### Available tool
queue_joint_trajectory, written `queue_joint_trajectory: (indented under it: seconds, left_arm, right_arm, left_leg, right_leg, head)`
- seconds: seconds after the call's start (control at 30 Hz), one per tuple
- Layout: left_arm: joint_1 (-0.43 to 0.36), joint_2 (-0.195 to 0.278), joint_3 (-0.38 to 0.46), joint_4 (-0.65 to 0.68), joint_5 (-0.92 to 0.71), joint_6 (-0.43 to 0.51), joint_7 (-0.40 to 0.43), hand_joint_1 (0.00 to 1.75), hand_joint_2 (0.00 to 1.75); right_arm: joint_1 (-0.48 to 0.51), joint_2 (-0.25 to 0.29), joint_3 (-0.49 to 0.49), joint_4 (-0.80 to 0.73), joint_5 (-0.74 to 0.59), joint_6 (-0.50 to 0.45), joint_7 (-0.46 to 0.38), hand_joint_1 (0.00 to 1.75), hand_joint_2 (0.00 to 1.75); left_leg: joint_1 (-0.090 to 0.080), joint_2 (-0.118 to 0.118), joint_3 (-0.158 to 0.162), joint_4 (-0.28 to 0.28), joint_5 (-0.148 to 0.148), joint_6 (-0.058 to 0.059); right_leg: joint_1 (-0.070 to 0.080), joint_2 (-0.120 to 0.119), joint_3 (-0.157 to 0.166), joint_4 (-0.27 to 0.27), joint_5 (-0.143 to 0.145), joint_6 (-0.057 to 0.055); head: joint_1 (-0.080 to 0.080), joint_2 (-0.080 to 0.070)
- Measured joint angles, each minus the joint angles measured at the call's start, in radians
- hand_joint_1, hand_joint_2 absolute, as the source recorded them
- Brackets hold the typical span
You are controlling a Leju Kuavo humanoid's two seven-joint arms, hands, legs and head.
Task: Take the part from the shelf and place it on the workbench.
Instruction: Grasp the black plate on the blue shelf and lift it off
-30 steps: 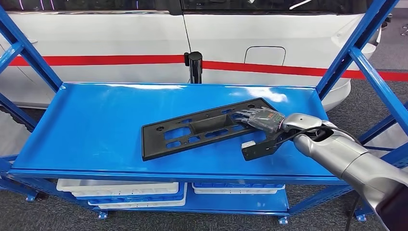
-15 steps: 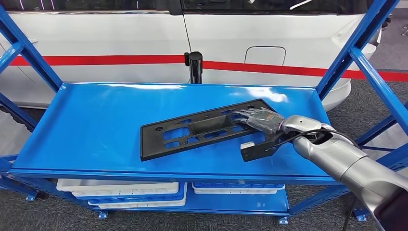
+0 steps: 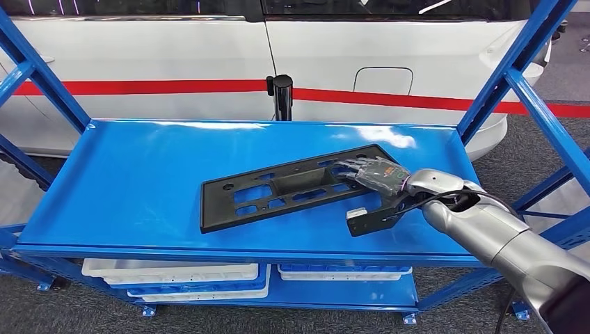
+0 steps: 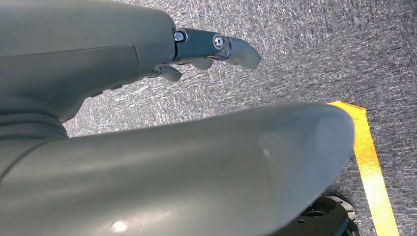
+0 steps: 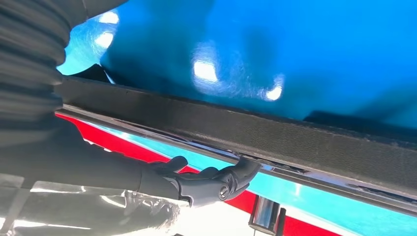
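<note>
Behind everything stands one white car with a red barrier belt strung in front of it; I can read no writing on it. In front of it is the blue shelf, its top deck carried by slanted blue uprights at the left and right. A single black post rises just past the deck's far edge, near the middle. Under the deck, on the lower level, I count two stacks of white and blue trays, one at the left and one at the right.

On the deck lies the one part, a long black plate with cut-out slots and holes, set at a slant: its left end is nearer to me, its right end farther. No label shows on it.

My right arm reaches in from the lower right. My right hand rests on the right end of the part, its fingers laid over the plate's top face; from the wrist view the fingertips curl round the plate's edge. A black bracket with a small white tab sticks out below my wrist, just beside the part.

My left hand hangs over grey carpet beside a yellow floor line, fingers loosely spread and holding nothing.
</note>
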Motion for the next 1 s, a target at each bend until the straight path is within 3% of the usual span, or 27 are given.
queue_joint_trajectory:
  seconds: [0.37,0.57,1.0]
  left_arm:
    - [0.0,0.0,0.0,0.0,-0.005,-0.002,0.0,0.0,0.0]
    - [-0.002,-0.007,0.023,0.0,-0.009,0.002,0.0,0.0,0.0]
    - [-0.001,-0.009,0.027,0.0,-0.015,0.003,0.0,0.0,0.0]
  right_arm:
    - [0.004,0.005,-0.006,-0.002,0.012,-0.009,0.002,0.0,1.75]
    - [0.022,0.065,-0.025,0.013,0.061,-0.072,0.024,0.0,1.75]
    - [0.031,0.094,-0.035,0.037,0.073,-0.106,0.024,0.0,1.75]
  left_leg:
    - [0.0,0.0,0.0,0.0,0.0,0.0]
    - [0.0,0.0,0.0,0.0,0.0,0.0]
    - [0.0,0.0,0.0,0.0,0.0,0.0]
  right_leg:
    - [0.0,0.0,0.0,0.0,0.0,0.0]
    - [0.0,0.0,0.0,0.0,0.0,0.0]
    - [0.0,0.0,0.0,0.0,0.0,0.0]
  head:
    - [0.0,0.0]
    - [0.0,0.0]
    - [0.0,0.0]
